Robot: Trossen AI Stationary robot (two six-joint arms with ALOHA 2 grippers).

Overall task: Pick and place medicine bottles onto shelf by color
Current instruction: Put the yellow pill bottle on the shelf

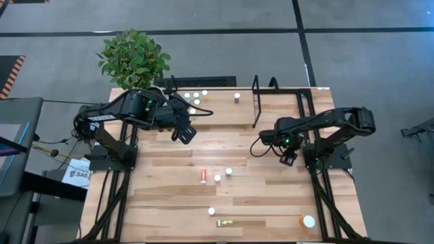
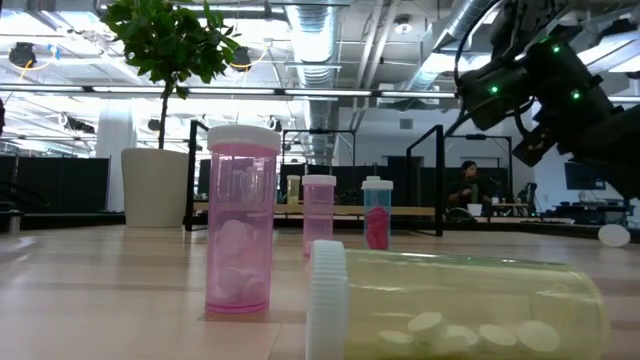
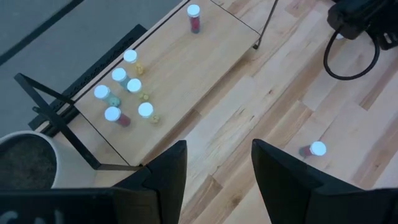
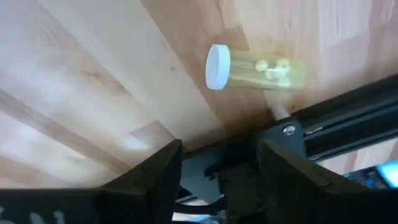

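Two arms over the bench (image 1: 176, 203), both with nothing in the jaws. Left gripper (image 1: 184, 134) hangs near the front edge of the shelf (image 1: 224, 112), toward its left end; its fingers (image 3: 166, 177) stand apart w/ bare wood showing between them, nothing held. Right gripper (image 1: 288, 157) is off the shelf's right end, near the bench's right side; its fingers (image 4: 163, 171) also parted, gap empty. Shelf sits at the far side of the bench, light board in black tube frame. On it: a cluster of white-capped bottles (image 3: 121, 93) at the left end, six counted from the left wrist cam, bodies partly hidden under caps (green, yellow, red tints visible), plus one red bottle (image 1: 237, 97) standing alone toward the right end. Loose on the bench mid-area: red bottle lying on its side (image 1: 203, 175), two upright white-capped ones just beside it (image 1: 223, 175). Nearer the front edge: one upright white-capped bottle (image 1: 211, 211), a yellow bottle lying flat (image 1: 225, 222), and a larger orange bottle (image 1: 306, 221) at the front right. Low cam shows the yellow bottle on its side (image 2: 450, 305) close up, pills inside, w/ a pink-tinted upright bottle (image 2: 241, 220) beside it. Potted plant (image 1: 132, 57) behind the bench's far left corner. Person seated far back in the room (image 2: 465, 182).
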